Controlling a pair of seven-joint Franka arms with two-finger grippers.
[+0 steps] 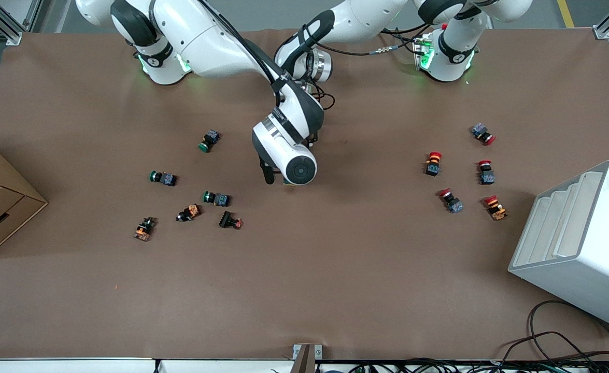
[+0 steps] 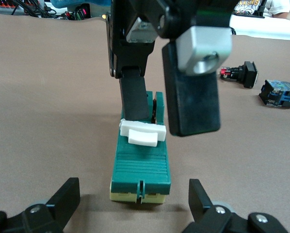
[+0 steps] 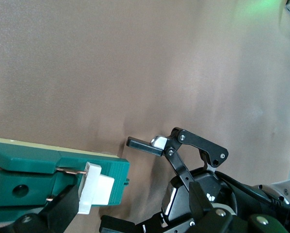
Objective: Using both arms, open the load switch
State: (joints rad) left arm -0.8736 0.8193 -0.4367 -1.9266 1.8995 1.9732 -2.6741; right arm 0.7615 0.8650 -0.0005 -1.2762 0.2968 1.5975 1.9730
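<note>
Load switch lies mid-table. Left tool straddles its end, not visibly clamped. Right tool gapes wide, empty, just beside it. Light, rigid, likely skittish: pin body, push white tab.

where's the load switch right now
The dark-green rectangular load switch with its white sliding tab lies on the brown table near mid-table, under the right tool, with the open left tool at its end.

Load switch on table mid-span, left claw at it, right claw just beside.
</note>
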